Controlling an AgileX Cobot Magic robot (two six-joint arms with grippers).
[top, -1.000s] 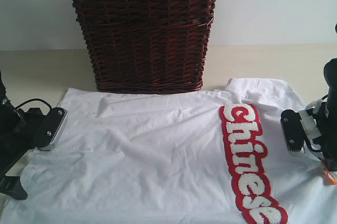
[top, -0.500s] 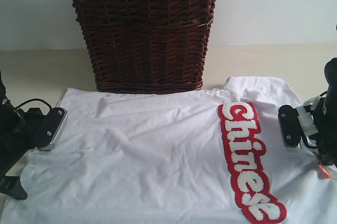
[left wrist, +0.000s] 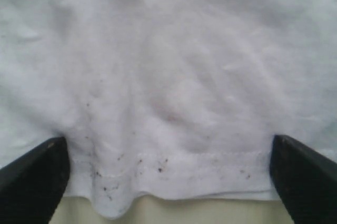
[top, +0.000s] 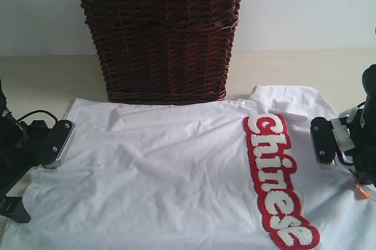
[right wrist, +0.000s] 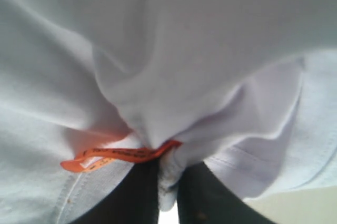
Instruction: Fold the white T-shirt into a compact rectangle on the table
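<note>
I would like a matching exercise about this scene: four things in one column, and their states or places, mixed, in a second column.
1 left gripper
2 right gripper
3 wicker basket
4 orange tag

A shut on the white T-shirt
B open, at the hem
C dark brown, beyond the shirt
D beside the pinched cloth

Pairs: 1-B, 2-A, 3-C, 4-D

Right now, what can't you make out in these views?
- Exterior view: top of the wicker basket is cut off by the frame edge, contents unseen.
- Exterior view: near edge of the white T-shirt runs off the frame bottom.
- Right wrist view: print on the orange tag is blurred; bunched cloth covers the tips of the right gripper.
- Left wrist view: fingers of the left gripper are cut off at the corners.
</note>
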